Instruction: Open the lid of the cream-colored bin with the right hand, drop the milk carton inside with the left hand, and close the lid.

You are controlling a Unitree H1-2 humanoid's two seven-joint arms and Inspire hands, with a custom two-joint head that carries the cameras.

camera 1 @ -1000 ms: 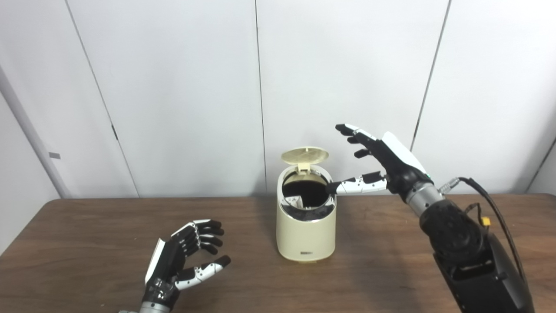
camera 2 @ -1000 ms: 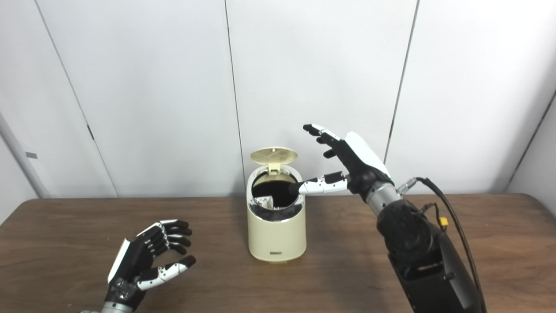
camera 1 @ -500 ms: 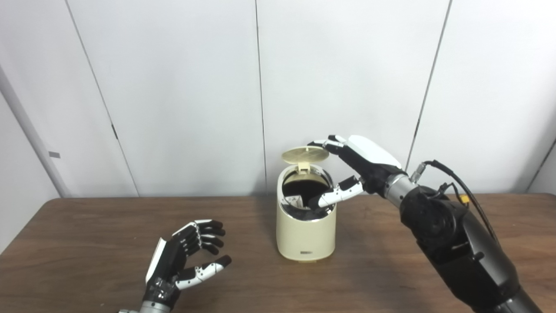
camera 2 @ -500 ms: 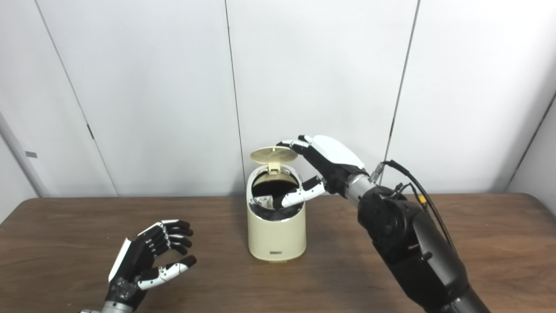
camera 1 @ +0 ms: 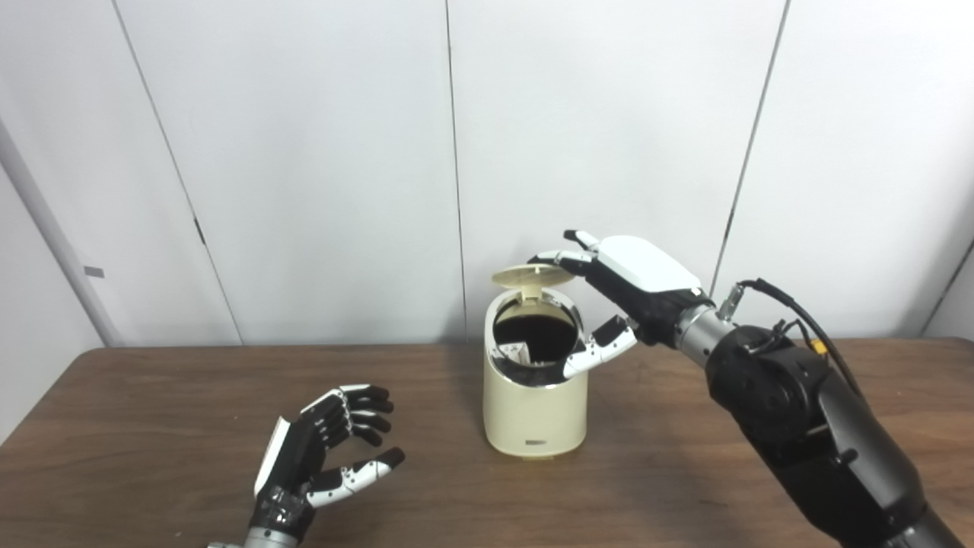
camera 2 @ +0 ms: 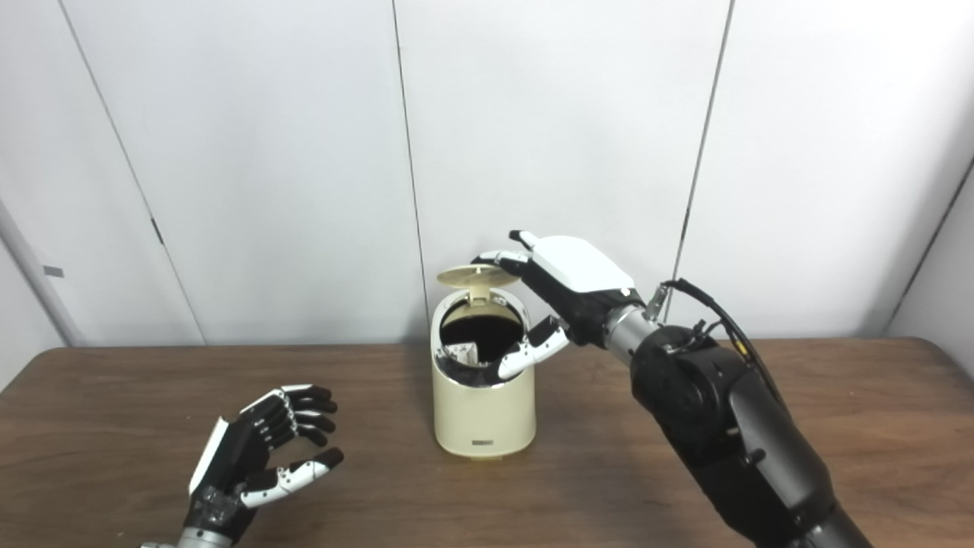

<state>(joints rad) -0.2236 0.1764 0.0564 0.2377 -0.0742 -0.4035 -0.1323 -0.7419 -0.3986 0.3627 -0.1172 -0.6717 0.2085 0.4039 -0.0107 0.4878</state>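
Note:
The cream-colored bin (camera 1: 535, 415) stands mid-table with its round lid (camera 1: 527, 275) hinged at the back and tipped partway forward over the mouth. Inside the dark opening a bit of the white milk carton (camera 1: 519, 352) shows at the left. My right hand (camera 1: 624, 285) reaches over the bin from the right, open, with its fingertips (camera 1: 549, 258) on the lid's top edge and its thumb by the front right of the rim. My left hand (camera 1: 319, 453) rests low at the front left of the table, partly closed and empty, palm turned toward the bin.
The brown wooden table (camera 1: 152, 426) runs across the view with white wall panels right behind the bin. My right forearm (camera 1: 806, 426) with its black cable stretches over the table's right side.
My right hand swung left from beside the bin onto the upright lid and has pushed it forward, so the lid now tilts lower over the opening. The left hand has stayed put.

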